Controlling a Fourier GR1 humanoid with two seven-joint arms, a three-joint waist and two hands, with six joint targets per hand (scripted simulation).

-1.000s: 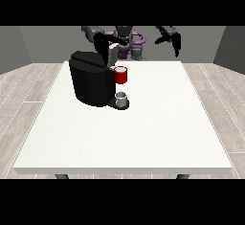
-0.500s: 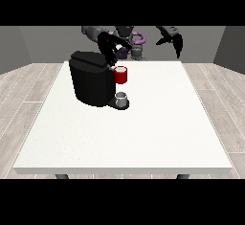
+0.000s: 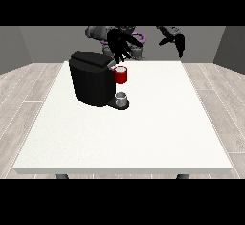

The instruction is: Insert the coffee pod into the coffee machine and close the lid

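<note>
I saw the white desk (image 3: 143, 133) with the black coffee machine (image 3: 91, 83) at ten o'clock. The hand at the view's left (image 3: 119, 47) hung above it; the hand at the view's right (image 3: 174, 39) stayed apart. Whether either hand's fingers were open, I could not tell. A red thing at the machine (image 3: 121, 75) sat above a grey thing (image 3: 122, 97), which I could not confirm was the pod. I judged a pod light, stiff and best pinched at its rim.

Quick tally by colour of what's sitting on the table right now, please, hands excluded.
Black: 1, the coffee machine
Red: 1, a red thing at the machine
Grey: 1, a grey thing on the machine's base; I cannot tell if it is the pod
Total: 3, all on the white table
</note>
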